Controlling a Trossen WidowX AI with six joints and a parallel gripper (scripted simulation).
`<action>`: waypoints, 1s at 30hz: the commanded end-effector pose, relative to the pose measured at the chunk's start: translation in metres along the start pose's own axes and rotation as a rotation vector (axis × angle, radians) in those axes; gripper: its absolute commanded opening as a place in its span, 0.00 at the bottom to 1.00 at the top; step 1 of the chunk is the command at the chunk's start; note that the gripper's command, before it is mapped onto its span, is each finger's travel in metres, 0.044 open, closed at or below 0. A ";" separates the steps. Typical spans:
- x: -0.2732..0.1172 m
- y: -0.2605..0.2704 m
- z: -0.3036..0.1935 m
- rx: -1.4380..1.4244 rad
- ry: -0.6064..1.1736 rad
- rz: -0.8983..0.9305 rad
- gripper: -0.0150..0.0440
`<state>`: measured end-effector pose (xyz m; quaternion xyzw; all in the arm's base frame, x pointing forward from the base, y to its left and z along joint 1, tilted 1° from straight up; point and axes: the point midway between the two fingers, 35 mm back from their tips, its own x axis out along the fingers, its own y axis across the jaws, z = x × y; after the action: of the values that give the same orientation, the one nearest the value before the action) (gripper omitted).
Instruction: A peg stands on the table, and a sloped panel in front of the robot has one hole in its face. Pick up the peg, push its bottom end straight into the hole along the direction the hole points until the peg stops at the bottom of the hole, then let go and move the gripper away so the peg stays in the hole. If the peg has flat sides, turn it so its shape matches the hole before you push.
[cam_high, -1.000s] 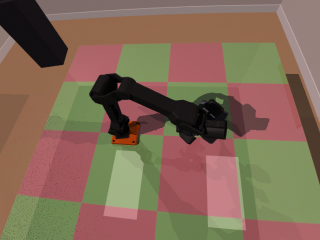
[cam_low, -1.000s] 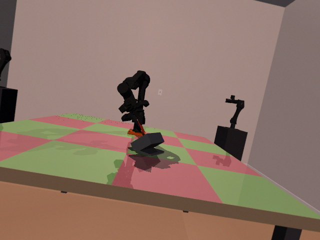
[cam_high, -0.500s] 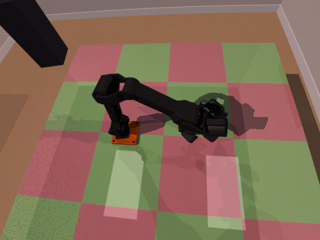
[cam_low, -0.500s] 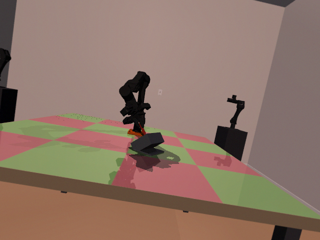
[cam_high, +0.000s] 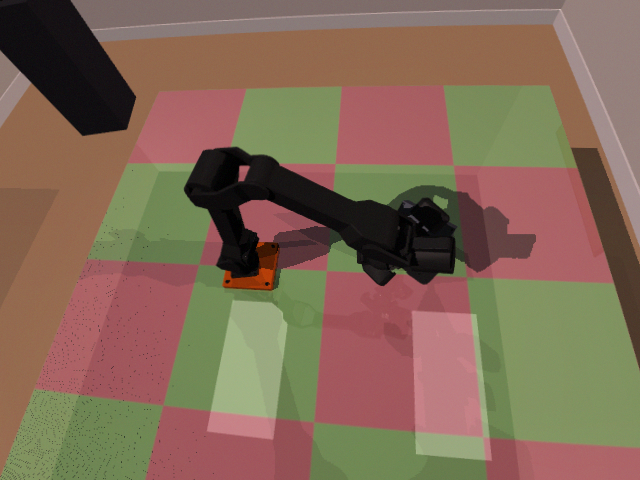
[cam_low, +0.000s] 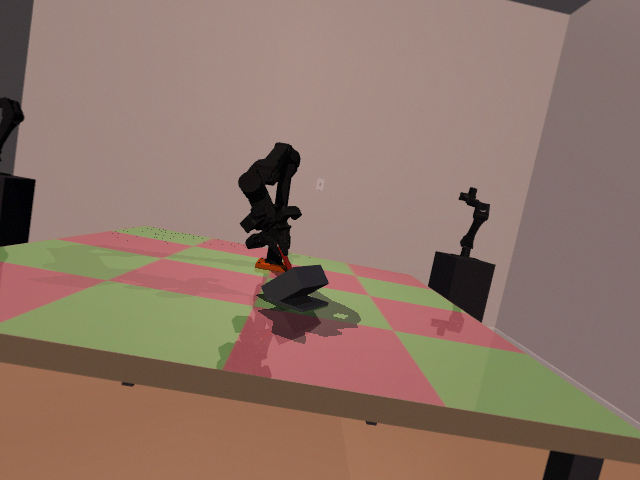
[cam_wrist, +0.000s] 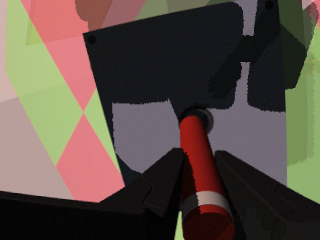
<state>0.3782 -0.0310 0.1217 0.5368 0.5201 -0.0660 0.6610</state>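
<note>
A round red peg (cam_wrist: 196, 137) (cam_low: 284, 259) with a pale band near its top end is held tilted. My gripper (cam_wrist: 198, 159) is shut on the peg, with one black finger on each side below the band. The sloped panel (cam_wrist: 142, 125) (cam_low: 294, 285) is a dark grey block with a flat face. The peg's bottom end is at the mouth of the round hole (cam_wrist: 205, 115), covering its lower left part in the wrist view. Whether the tip is inside the hole or just over it, I cannot tell. In the top view the arm covers the peg and part of the panel.
The arm's orange base (cam_high: 258, 279) (cam_low: 264, 265) stands on the pink and green checkered table (cam_high: 382, 366) (cam_low: 330, 351). Shadows of the arm fall across the panel face. Other black arms on dark pedestals (cam_low: 457, 284) stand beyond the table.
</note>
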 end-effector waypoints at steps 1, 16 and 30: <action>0.000 0.000 0.000 -0.001 0.000 0.000 0.25; 0.003 -0.003 -0.001 -0.001 0.001 0.000 0.25; 0.011 -0.004 -0.001 0.000 0.001 0.000 0.25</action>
<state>0.3797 -0.0272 0.1136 0.5362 0.5196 -0.0629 0.6622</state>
